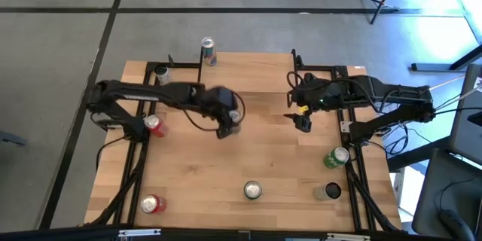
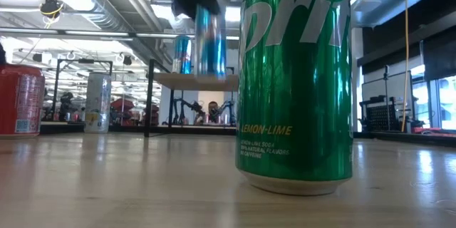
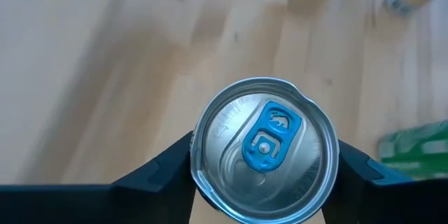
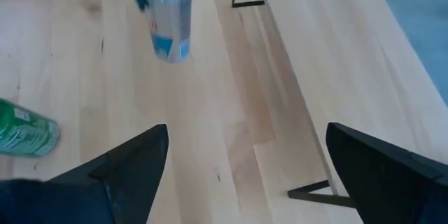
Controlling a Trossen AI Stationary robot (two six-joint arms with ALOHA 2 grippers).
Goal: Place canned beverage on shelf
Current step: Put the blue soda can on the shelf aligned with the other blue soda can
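Left gripper (image 1: 230, 120) is over mid-table, its dark fingers clamped on either side of a slim silver-and-blue can (image 3: 264, 149). The left wrist view looks straight down on the can's brushed aluminium lid with its blue pull tab and rolled rim; no other view shows that. In the low view the can (image 2: 209, 41) hangs upright off the tabletop under the dark gripper, in front of the shelf (image 2: 196, 80). In the right wrist view it (image 4: 168, 21) is a blurred blue-and-white cylinder above the planks.

The shelf is a thin light wood plank on black metal legs; the low view shows a second slim blue can (image 2: 182, 55) standing on it. The high view hardly separates the shelf from the tabletop and shows its black frame (image 1: 320, 70) only as lines.

Right gripper (image 4: 246, 155) hovers toward the right side, fingers spread wide, nothing between them, bare wood grain below.

The table (image 1: 271, 158) is pale butcher-block, with matte strips. A green Sprite can (image 2: 296, 78) fills the low view up close, glossy, lemon-lime label readable; the high view shows it only as a silver lid (image 1: 252, 190). Another green can (image 1: 336, 157) stands upright at right. A red can (image 1: 154, 125) is near the left arm, another (image 1: 151, 204) at the near left corner.
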